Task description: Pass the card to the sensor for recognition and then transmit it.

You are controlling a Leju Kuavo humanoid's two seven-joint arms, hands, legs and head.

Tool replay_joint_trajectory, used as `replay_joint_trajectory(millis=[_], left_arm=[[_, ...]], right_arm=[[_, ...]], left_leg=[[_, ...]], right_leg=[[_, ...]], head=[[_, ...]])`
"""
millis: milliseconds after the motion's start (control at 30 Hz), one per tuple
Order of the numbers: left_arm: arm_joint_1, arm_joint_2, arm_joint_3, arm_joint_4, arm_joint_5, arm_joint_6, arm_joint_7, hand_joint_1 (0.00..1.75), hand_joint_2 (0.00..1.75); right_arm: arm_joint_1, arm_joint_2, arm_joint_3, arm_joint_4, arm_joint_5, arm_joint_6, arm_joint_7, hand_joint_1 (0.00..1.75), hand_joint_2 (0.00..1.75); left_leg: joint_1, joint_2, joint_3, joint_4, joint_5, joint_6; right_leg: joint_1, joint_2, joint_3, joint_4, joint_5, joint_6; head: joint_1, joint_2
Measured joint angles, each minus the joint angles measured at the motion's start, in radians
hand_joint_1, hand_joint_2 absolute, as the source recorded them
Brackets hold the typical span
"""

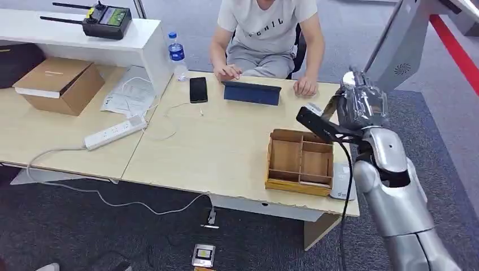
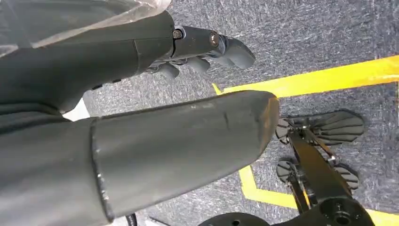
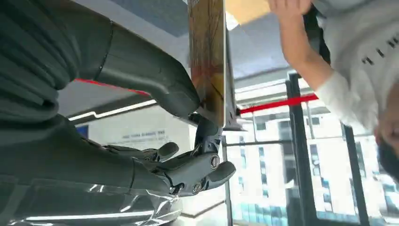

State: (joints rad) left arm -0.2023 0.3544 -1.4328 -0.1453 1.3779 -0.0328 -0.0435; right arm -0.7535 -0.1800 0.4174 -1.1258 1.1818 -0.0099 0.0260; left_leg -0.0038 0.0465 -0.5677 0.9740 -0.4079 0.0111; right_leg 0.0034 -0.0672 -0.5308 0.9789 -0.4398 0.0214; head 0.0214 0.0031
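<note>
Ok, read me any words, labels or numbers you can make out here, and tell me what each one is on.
Dark lettering on the person's white T-shirt: too blurred to read.
Bottle label: too small.
Papers beside the cardboard box: print unreadable.
Card pinched by the right robot hand: printing blurred.
White sign behind it: illegible.

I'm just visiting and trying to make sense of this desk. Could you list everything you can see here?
Card: one, brownish, pinched in the robot's right hand.
Wooden tray: one, light brown, compartments, desk's near right.
White pad: one, right of the tray.
Tablet: one, dark blue, before the person.
Phone: one, black, left of the tablet.
Water bottle: one, blue label, far desk edge.
Power strip: one, white, left desk.
Cardboard box: one, brown, left desk.
Controller: one, black, white shelf.
Person: one, white shirt, seated opposite.
Right hand: raised, gripping the card.
Left hand: hanging above the carpet.
</note>
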Motion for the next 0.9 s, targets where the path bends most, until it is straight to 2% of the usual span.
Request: replay_joint_trajectory(millis=[133,433,667,900], left_arm=[[-0.001,-0.001,-0.001,0.0,0.0,0.009,-0.001,0.0,0.0],[-0.004,-0.002,-0.011,0.0,-0.041,-0.009,-0.034,0.0,0.0],[-0.003,-0.002,-0.026,0.0,-0.05,-0.008,-0.048,0.0,0.0],[-0.003,-0.002,-0.027,0.0,-0.047,-0.004,-0.051,0.0,0.0]], right_arm=[[-0.099,0.045,0.024,0.109,0.024,-0.032,-0.028,1.75,1.75],[-0.308,0.133,0.08,0.408,0.071,-0.095,-0.031,1.75,1.75],[-0.37,0.164,0.119,0.581,0.142,-0.086,0.019,1.75,1.75],[-0.397,0.169,0.142,0.66,0.162,-0.077,0.039,1.75,1.75]], left_leg=[[0.0,0.0,0.0,0.0,0.0,0.0],[0.0,0.0,-0.001,0.0,0.0,-0.001],[0.0,-0.001,-0.001,0.0,0.0,-0.001],[0.0,-0.001,-0.001,0.0,0.0,-0.001]], right_leg=[[0.0,0.0,-0.001,0.001,0.0,0.0],[0.001,0.0,-0.001,0.001,0.0,-0.001],[0.001,-0.001,-0.001,0.0,0.0,-0.001],[0.001,0.0,-0.001,0.0,0.0,-0.001]], head=[[0.0,0.0],[0.0,0.0],[0.0,0.0],[0.0,0.0]])
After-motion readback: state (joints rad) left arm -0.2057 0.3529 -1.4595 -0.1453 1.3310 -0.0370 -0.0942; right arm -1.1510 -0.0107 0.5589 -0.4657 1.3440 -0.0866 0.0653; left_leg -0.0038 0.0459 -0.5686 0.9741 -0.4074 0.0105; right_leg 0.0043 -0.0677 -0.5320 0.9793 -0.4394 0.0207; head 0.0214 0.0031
